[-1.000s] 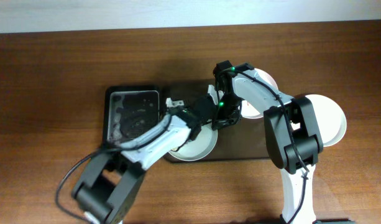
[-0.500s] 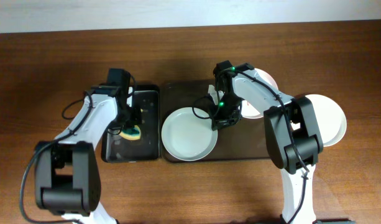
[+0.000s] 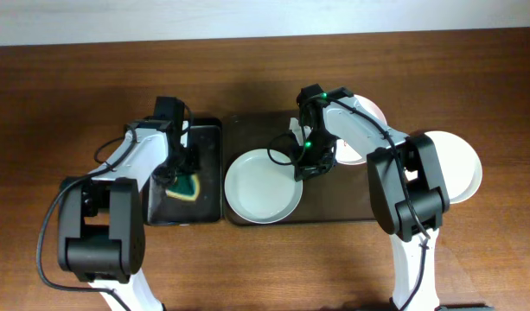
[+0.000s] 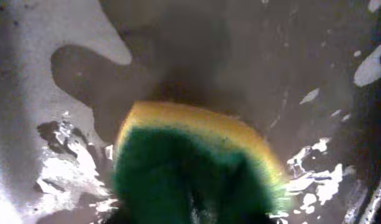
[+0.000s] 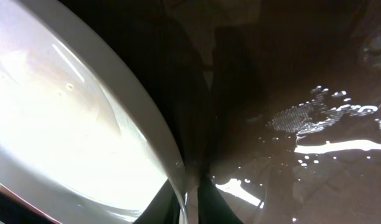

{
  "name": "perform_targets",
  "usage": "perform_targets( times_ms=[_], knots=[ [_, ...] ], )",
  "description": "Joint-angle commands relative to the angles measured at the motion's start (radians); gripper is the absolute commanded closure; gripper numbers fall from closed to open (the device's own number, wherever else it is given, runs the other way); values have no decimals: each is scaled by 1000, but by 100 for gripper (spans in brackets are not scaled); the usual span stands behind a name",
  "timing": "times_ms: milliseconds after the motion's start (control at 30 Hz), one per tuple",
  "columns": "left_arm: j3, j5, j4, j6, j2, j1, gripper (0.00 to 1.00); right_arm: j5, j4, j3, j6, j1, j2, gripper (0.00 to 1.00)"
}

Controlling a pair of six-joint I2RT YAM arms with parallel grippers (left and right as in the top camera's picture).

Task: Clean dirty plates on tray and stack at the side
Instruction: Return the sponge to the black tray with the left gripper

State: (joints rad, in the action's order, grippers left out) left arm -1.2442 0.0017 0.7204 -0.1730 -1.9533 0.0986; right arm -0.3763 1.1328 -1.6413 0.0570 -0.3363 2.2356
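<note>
1. Plates wait while the left tool (image 3: pixel 175 169) has swung off the pale plate, back to the wet black tray (image 3: pixel 209 138), closing on the sponge (image 4: pixel 196 168).
2. Pale plate (image 3: pixel 260 190) looks clean on the brown tray (image 3: pixel 334 209); the right tool (image 3: pixel 301 167) clamps its rim, ready for stacking.
3. Another plate (image 3: pixel 459 164) lies on the tabletop (image 3: pixel 74 86), far right.

Overhead top-down, both wrist cameras close-up

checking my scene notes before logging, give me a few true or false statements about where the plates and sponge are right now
The sponge is over the black tray, at the left gripper. True.
The right gripper pinches the pale green plate by its rim. True.
The pale green plate lies on the bare table. False: it lies on the brown tray.
The plates are stacked together. False: the far-right plate lies alone on the table.
</note>
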Motion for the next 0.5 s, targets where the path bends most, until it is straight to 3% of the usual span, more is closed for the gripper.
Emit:
perform_targets(
  times_ms=[0, 100, 133, 167, 267, 400, 433, 467],
  knots=[
    [-21, -3, 4, 6, -32, -8, 100, 58, -1, 19, 8, 5, 10, 87],
    [-83, -17, 54, 6, 9, -14, 97, 58, 4, 19, 7, 5, 10, 87],
    [-87, -16, 75, 6, 19, -14, 48, 58, 4, 19, 7, 5, 10, 87],
    [-86, -16, 120, 6, 23, -14, 21, 58, 4, 19, 7, 5, 10, 87],
    [-79, -13, 240, 6, 22, -14, 19, 58, 4, 19, 7, 5, 10, 87],
    [8, 19, 238, 6, 22, -13, 21, 58, 4, 19, 7, 5, 10, 87],
    [23, 21, 231, 6, 22, -12, 30, 58, 4, 19, 7, 5, 10, 87],
    [23, 21, 231, 6, 22, -12, 53, 58, 4, 19, 7, 5, 10, 87]
  ],
)
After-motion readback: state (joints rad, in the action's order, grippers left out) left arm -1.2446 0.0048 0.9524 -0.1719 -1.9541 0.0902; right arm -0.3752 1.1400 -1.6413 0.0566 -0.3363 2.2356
